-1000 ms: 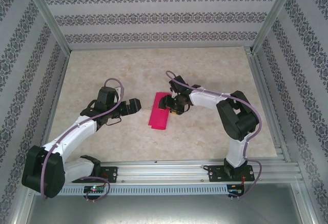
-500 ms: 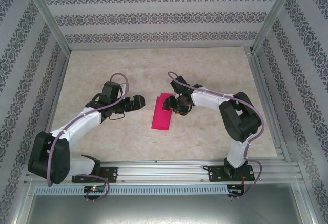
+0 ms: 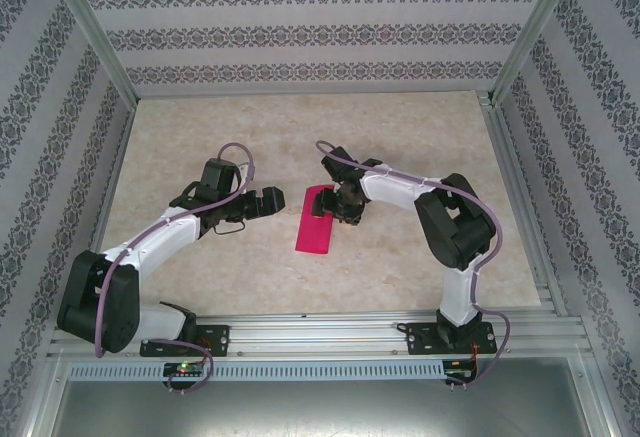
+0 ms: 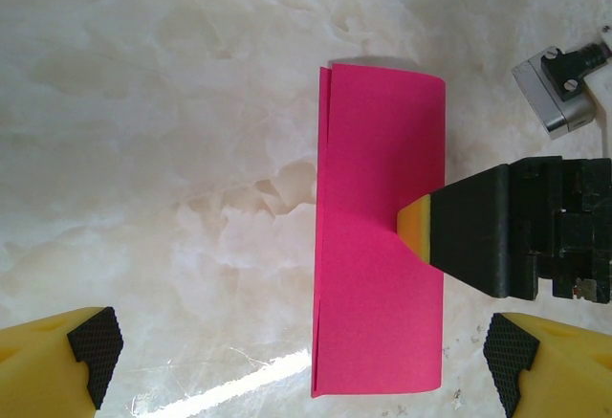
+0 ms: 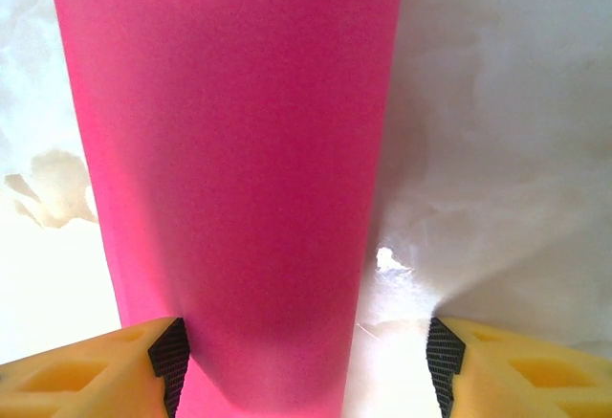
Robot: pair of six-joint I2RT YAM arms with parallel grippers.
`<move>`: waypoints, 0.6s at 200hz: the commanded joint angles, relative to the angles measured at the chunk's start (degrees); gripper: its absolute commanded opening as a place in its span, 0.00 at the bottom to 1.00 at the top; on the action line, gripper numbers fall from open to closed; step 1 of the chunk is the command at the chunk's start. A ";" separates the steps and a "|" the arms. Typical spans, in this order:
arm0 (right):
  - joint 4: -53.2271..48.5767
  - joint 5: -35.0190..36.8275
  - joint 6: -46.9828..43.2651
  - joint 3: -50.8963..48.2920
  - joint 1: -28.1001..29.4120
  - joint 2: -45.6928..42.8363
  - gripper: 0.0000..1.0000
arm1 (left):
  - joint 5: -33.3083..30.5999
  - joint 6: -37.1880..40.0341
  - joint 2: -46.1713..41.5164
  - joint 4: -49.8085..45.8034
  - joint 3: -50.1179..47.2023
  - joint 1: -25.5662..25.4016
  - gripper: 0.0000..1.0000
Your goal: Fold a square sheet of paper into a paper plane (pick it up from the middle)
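Top view: the folded pink sheet of paper lies mid-frame. The left gripper is spread wide just left of it, and the right gripper is over its upper end.
Left wrist view: one finger of the right gripper sits on the paper's right edge.
Right wrist view: the jaws are spread with the left finger on the strip and the right one off its right edge, and pinch nothing.

The left arm is reaching forward and inward, bent at the elbow, with the left gripper pointing toward the middle — its jaws are standing wide apart, gripping nothing. The right arm is folding sharply at its elbow and stretching inward; the right gripper is tilting downward, its fingers spread apart too, clamping nothing.
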 commanded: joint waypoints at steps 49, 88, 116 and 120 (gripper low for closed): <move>-4.95 3.93 0.13 0.99 0.55 3.60 0.72 | 2.27 1.15 1.61 2.06 2.23 -0.65 1.00; -6.09 4.64 1.17 1.17 0.69 4.93 0.73 | 3.72 0.42 3.33 2.53 2.97 -0.68 1.00; -6.91 5.32 1.37 1.63 0.83 5.78 0.73 | 4.92 -0.43 4.49 3.28 3.29 -0.80 0.96; -7.40 5.47 1.39 1.84 0.83 5.94 0.74 | 5.16 -0.56 4.77 3.29 3.34 -0.81 0.96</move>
